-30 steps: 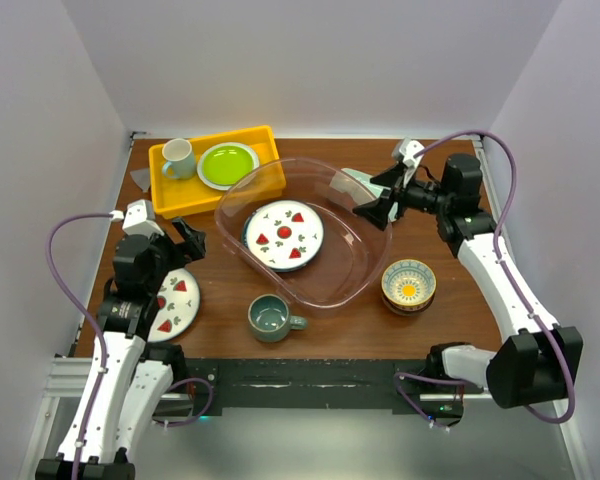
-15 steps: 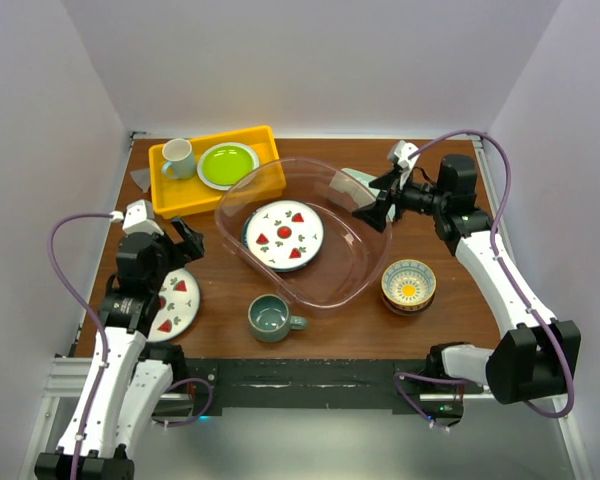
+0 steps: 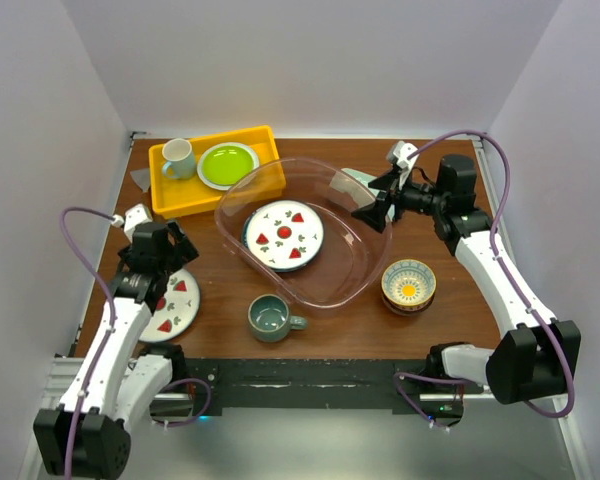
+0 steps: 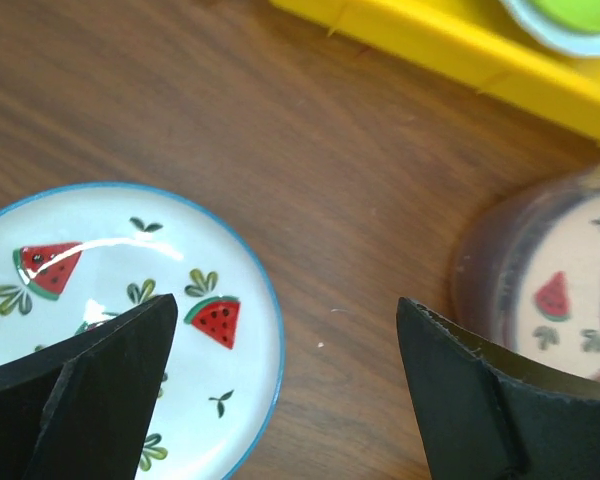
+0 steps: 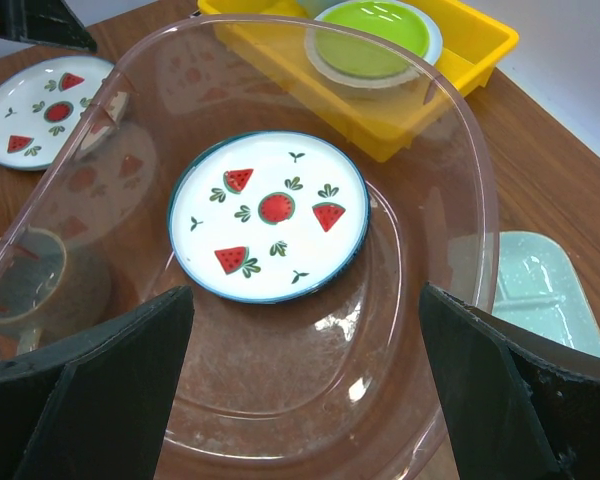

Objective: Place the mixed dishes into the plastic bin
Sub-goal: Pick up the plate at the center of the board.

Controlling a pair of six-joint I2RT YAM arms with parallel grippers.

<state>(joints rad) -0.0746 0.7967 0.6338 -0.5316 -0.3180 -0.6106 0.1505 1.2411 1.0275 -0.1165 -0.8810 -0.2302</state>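
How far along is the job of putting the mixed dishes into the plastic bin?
Done: one watermelon plate lies in the plastic bin. In hand: nothing; the left gripper hangs open over the second watermelon plate, the right gripper open at the bin's rim. Left: that plate, the grey-green mug, the patterned bowls and the pale-green tray, all on the table.

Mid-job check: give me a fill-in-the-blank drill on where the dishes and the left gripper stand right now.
The plastic bin holds exactly ____ watermelon plate.
The tray holding the lime-green plate is coloured ____.
The grey-green mug, outside the bin, has its handle pointing to the robot's ____.
The left gripper, above the edge of the second watermelon plate, has its jaws ____.
Missing words: one; yellow; right; open.
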